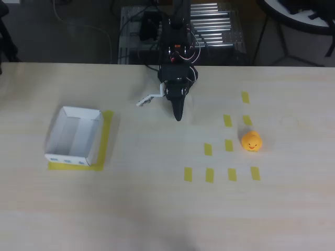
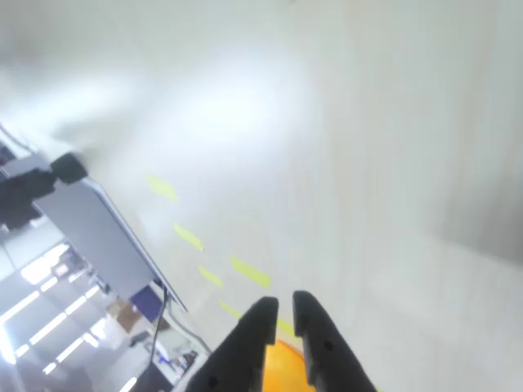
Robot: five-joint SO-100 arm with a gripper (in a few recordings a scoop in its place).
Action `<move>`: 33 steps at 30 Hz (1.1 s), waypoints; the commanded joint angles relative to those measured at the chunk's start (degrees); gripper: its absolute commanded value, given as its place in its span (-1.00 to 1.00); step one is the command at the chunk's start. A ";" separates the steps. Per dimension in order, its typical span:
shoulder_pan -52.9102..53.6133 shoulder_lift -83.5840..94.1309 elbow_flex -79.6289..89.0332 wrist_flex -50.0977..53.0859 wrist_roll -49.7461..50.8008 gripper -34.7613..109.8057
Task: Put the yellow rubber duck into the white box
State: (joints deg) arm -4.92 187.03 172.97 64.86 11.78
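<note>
The yellow rubber duck [image 1: 251, 141] stands on the table at the right, among short yellow tape marks, its face toward the front edge. The white box [image 1: 73, 137] sits far to the left on a yellow tape outline, open and with nothing in it. My black gripper [image 1: 178, 116] hangs near the table's back middle, pointing toward the front, well apart from both. In the wrist view the gripper [image 2: 282, 304] has its two dark fingers almost together with nothing held, and a bit of the duck [image 2: 283, 371] shows beyond them at the bottom edge.
Several yellow tape marks [image 1: 229, 145] lie in rows around the duck. A small white part [image 1: 148, 99] sticks out left of the arm. The arm's base and cables [image 1: 178, 42] sit at the table's back edge. Bare wood lies between box and duck.
</note>
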 commanded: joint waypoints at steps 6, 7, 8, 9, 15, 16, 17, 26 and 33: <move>-1.93 -27.07 -38.14 0.70 -5.10 -0.52; -2.20 -30.67 -43.33 0.97 -5.10 -0.52; -2.64 -34.10 -48.52 1.41 -5.10 -0.52; -3.08 -37.18 -53.35 2.02 -5.10 -0.52; -7.38 -50.01 -74.44 7.38 -6.68 -0.52; -8.53 -51.33 -76.11 8.17 -8.17 -0.52; -9.58 -52.56 -77.43 8.96 -10.28 -0.52; -19.60 -61.17 -79.63 18.11 -32.17 -0.49; -24.26 -62.14 -74.53 24.52 -39.81 0.09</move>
State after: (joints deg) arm -25.84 123.84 99.05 85.43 -22.06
